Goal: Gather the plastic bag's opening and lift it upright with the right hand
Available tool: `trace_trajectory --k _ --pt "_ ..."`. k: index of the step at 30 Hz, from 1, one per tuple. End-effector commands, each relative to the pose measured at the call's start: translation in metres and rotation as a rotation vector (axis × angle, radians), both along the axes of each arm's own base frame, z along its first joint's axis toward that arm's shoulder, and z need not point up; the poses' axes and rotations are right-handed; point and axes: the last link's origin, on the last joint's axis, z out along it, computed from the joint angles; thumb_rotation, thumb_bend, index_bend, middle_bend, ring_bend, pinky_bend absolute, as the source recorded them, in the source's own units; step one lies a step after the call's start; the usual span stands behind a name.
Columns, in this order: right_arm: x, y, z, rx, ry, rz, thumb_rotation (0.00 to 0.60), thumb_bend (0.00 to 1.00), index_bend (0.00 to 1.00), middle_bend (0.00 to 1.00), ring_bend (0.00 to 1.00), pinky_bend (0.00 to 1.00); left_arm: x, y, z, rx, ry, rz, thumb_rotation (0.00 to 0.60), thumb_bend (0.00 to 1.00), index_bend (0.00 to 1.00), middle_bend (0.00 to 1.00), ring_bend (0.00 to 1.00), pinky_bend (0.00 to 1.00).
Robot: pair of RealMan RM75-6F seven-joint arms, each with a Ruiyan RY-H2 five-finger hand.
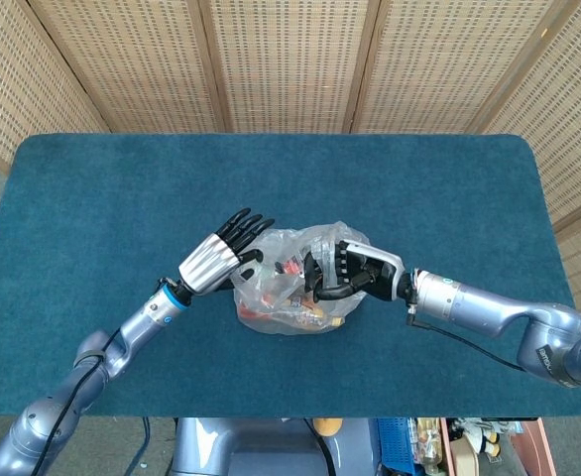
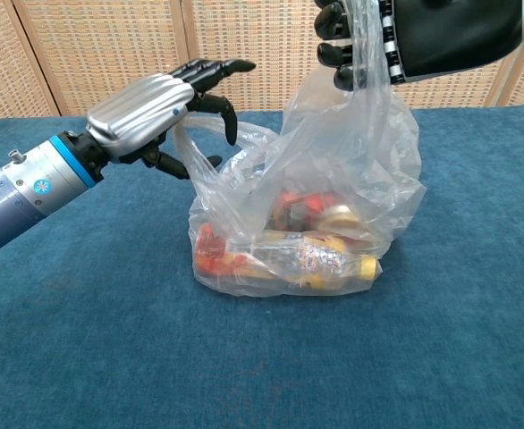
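A clear plastic bag [image 1: 289,290] [image 2: 325,206] with a yellow-capped bottle and other red and yellow goods inside sits on the blue table [image 1: 112,198] near the middle. My right hand [image 1: 348,272] [image 2: 423,36] grips the right part of the bag's opening and holds it pulled up, above the contents. At the bag's left handle loop [image 2: 210,143] my left hand [image 1: 221,256] [image 2: 168,107] touches the plastic with its fingers spread and holds nothing.
Wicker screens [image 1: 290,59] stand behind the table's far edge. Blue cloth [image 2: 83,340] surrounds the bag on all sides.
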Motion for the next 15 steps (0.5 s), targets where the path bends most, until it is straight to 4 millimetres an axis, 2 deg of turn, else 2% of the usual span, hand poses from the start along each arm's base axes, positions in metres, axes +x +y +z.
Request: trace_trajectory --k 1,15 --pt "0.0 0.0 0.0 0.0 0.0 0.0 0.6 0.06 0.49 0.57 0.45 0.47 0.007 -0.001 0.001 0.001 -0.084 0.013 0.6 0.41 0.53 0.0 0.0 0.01" --pt "0.0 0.002 -0.002 -0.002 0.009 0.008 0.6 0.07 0.5 0.57 0.45 0.47 0.033 0.005 0.011 -0.01 -0.41 0.08 0.6 0.41 0.55 0.0 0.0 0.01"
